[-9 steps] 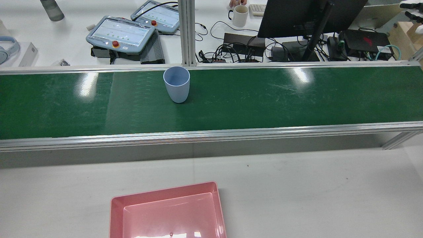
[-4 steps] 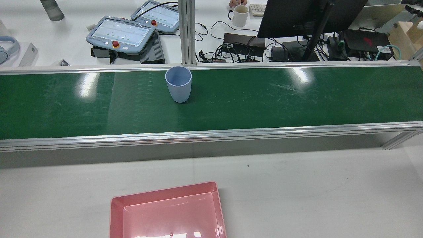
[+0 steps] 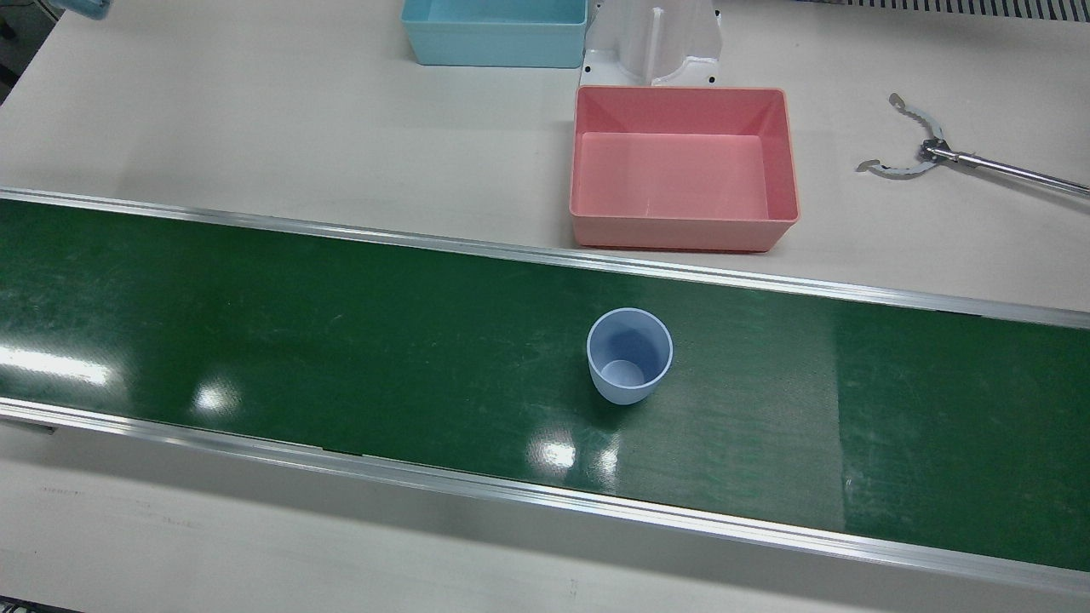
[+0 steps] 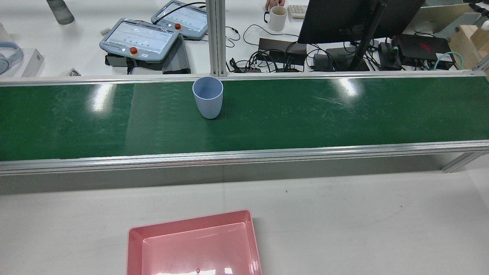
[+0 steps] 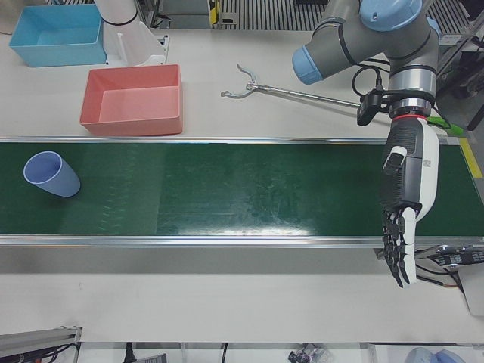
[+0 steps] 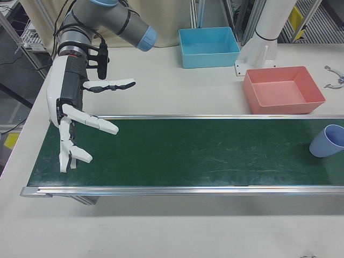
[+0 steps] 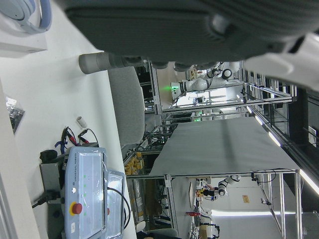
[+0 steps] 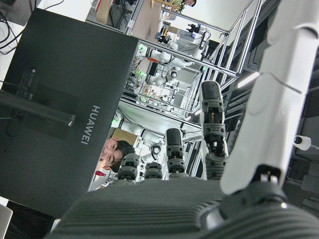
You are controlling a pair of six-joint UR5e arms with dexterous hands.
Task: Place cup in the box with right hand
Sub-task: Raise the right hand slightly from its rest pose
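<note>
— Right hand (image 6: 72,115)?
— Hanging over the far end of the green conveyor belt (image 6: 183,150), fingers (image 6: 99,124) spread wide, holding nothing.
— And the cup?
— Pale blue cup (image 6: 327,141), upright on the belt, well away from that hand, toward the opposite end in the right-front view. Mouth up, nothing inside, as seen from the front view (image 3: 629,355).
— The box?
— Pink box (image 6: 283,90) on the table (image 6: 161,91) just beyond the belt's edge, likewise well apart from the right hand; near the cup, not touching. Blue box (image 6: 209,47) between hand and pink box, further back on the table.
— Left hand (image 5: 406,204)?
— Over the other end of the belt, pointing down, fingers straight and close together, gripping nothing. Cup well apart from it too. Metal tongs (image 5: 291,92) on the table beyond the belt, nearer that hand.
</note>
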